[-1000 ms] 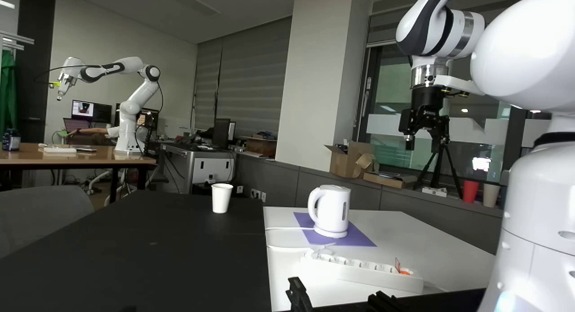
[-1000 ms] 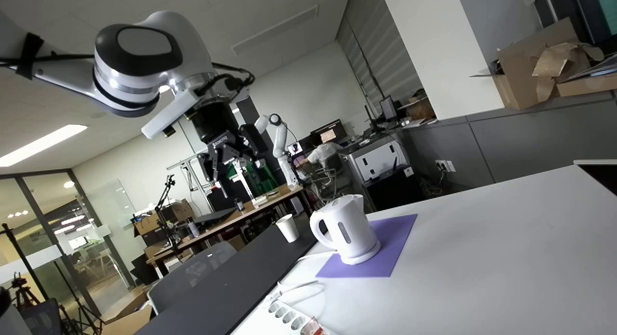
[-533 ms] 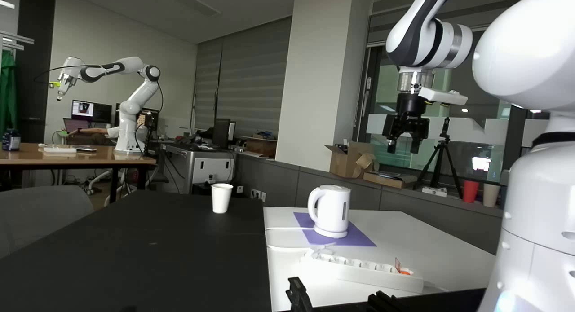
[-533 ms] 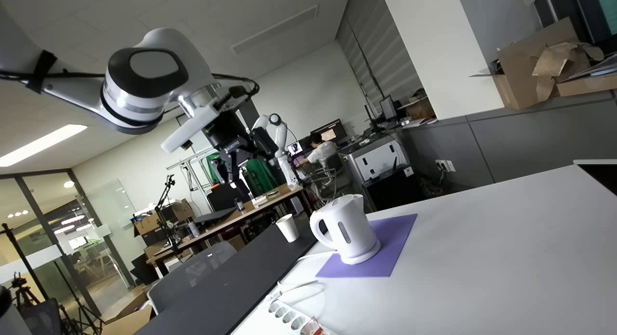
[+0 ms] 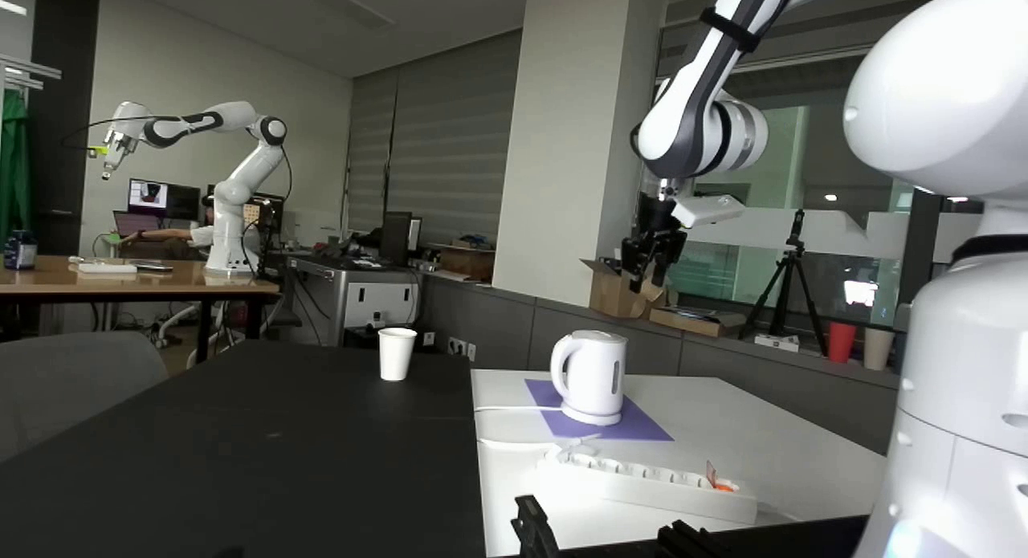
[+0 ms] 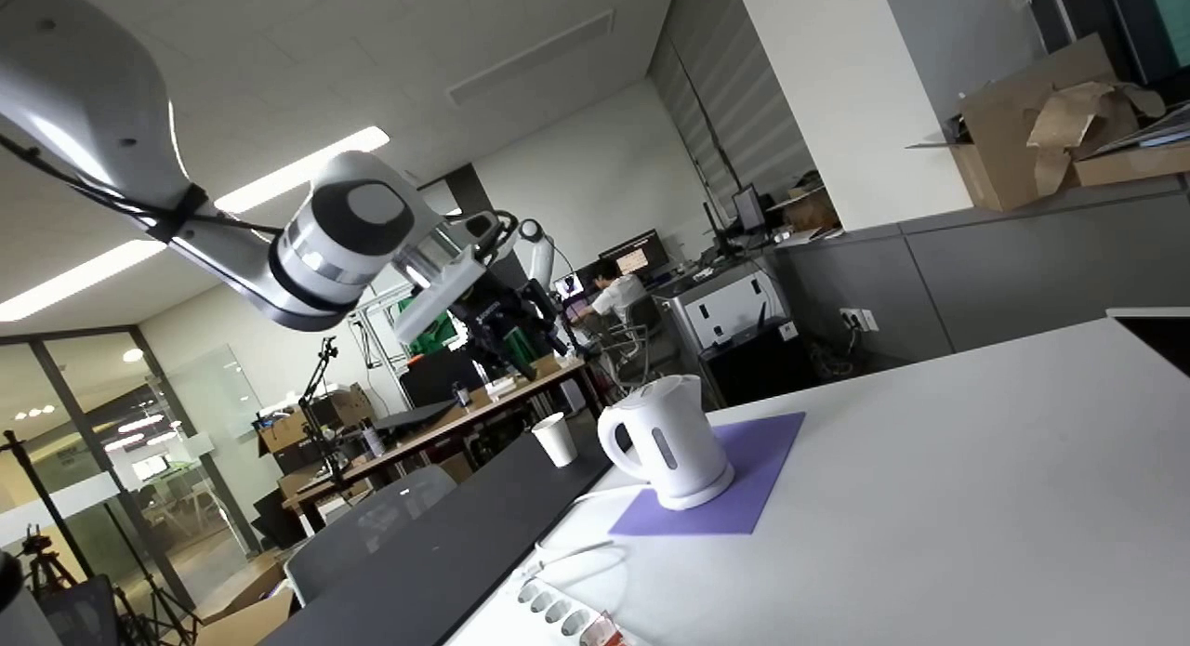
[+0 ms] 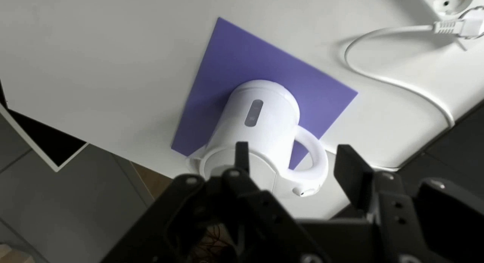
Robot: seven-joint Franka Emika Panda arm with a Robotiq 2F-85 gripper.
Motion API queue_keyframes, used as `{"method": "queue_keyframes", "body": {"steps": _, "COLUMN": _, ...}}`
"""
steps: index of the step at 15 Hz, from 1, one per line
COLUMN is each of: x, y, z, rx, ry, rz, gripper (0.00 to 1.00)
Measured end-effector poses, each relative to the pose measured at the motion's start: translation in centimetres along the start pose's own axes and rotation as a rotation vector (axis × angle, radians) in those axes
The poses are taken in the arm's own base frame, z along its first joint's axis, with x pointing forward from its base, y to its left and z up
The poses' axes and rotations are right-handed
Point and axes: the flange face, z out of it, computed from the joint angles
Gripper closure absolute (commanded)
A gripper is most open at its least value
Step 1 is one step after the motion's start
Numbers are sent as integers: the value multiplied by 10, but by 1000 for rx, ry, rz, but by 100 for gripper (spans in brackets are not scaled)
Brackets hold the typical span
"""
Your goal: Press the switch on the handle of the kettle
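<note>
Kettle [image 7: 264,136]: stands upright on purple sheet [image 7: 261,58], itself flat on white table [image 6: 930,460]. Judged hard plastic: stiff, slick, not fragile, fairly light if unfilled; cannot tell whether full. Likely to slide or tip under any sideways push. For any hold, take the looped handle [image 7: 320,159], the one part shaped for gripping. For the task itself, press straight down on small nub [image 7: 304,190] atop that handle, presumably the switch. Gripper [image 7: 292,152]: hangs apart from kettle in both exterior views, with jaws wide and nothing between. Made out only in wrist view: nub itself, too small to tell elsewhere. Missing from wrist view but plain in both exterior views: white cup [image 5: 395,354] on dark table [image 5: 321,429], and free space between gripper and kettle.
</note>
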Motion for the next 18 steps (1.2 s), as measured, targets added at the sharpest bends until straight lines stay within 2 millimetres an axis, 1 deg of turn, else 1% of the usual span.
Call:
{"method": "queue_keyframes", "body": {"steps": 1, "x": 10, "y": -2, "z": 9, "rx": -21, "ry": 6, "rz": -13, "gripper": 75}}
{"method": "queue_keyframes", "body": {"steps": 2, "x": 20, "y": -2, "z": 17, "rx": -44, "ry": 9, "rz": -22, "gripper": 83}}
{"method": "queue_keyframes", "body": {"steps": 4, "x": 39, "y": 0, "z": 29, "rx": -86, "ry": 14, "rz": -30, "gripper": 95}}
{"method": "queue_keyframes", "body": {"steps": 5, "x": 49, "y": 0, "z": 33, "rx": -104, "ry": 18, "rz": -31, "gripper": 99}}
{"method": "queue_keyframes", "body": {"steps": 8, "x": 76, "y": -5, "z": 43, "rx": -147, "ry": 25, "rz": -30, "gripper": 100}}
{"method": "queue_keyframes", "body": {"steps": 11, "x": 99, "y": -17, "z": 50, "rx": -165, "ry": 18, "rz": -31, "gripper": 99}}
{"method": "queue_keyframes", "body": {"steps": 13, "x": 101, "y": -22, "z": 54, "rx": -160, "ry": 12, "rz": -36, "gripper": 99}}
{"method": "queue_keyframes", "body": {"steps": 18, "x": 100, "y": -19, "z": 55, "rx": -161, "ry": 9, "rz": -33, "gripper": 99}}
